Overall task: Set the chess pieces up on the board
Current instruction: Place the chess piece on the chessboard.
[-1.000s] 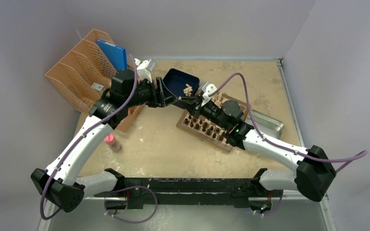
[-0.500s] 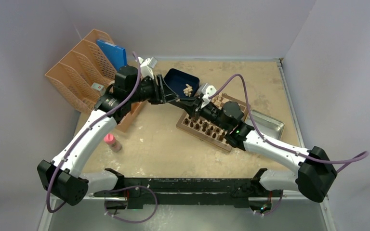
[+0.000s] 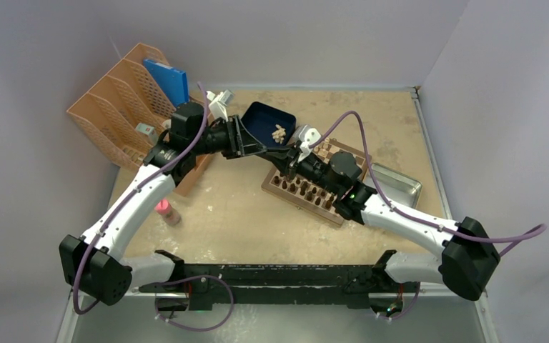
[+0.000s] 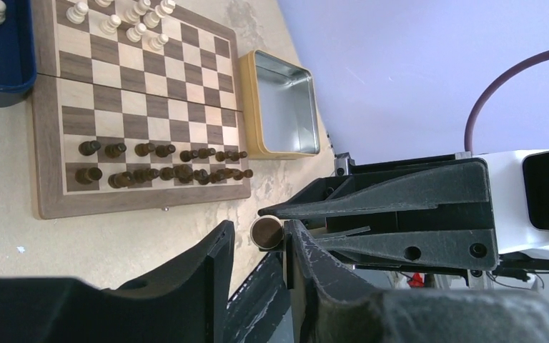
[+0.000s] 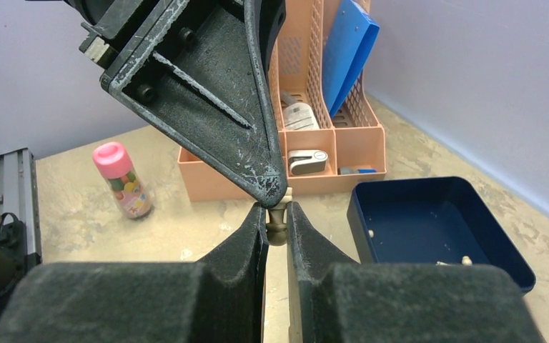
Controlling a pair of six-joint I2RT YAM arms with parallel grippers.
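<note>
My right gripper [image 5: 277,214] is shut on one pale cream chess piece [image 5: 277,230] and holds it in the air near the board's left corner [image 3: 286,163]. My left gripper [image 4: 259,229] is open, with its fingers on either side of that piece [image 4: 266,233]. The piece's round base touches one left finger, and a gap shows on the other side. The board [image 4: 43,143] carries several cream pieces [image 4: 136,21] at its far side and two rows of dark pieces [image 4: 164,163] at its near side. More cream pieces [image 3: 279,133] lie in the dark blue tray [image 3: 261,118].
A shiny metal tray [image 3: 400,184] lies right of the board. An orange file organizer [image 3: 125,107] with a blue folder stands at the back left. A pink-capped bottle [image 3: 166,211] stands on the table front left. The blue tray [image 5: 429,221] touches the board's far-left corner.
My left arm has reached further right, bringing its open fingers around the piece in the right gripper. The right gripper has shifted slightly toward it.
</note>
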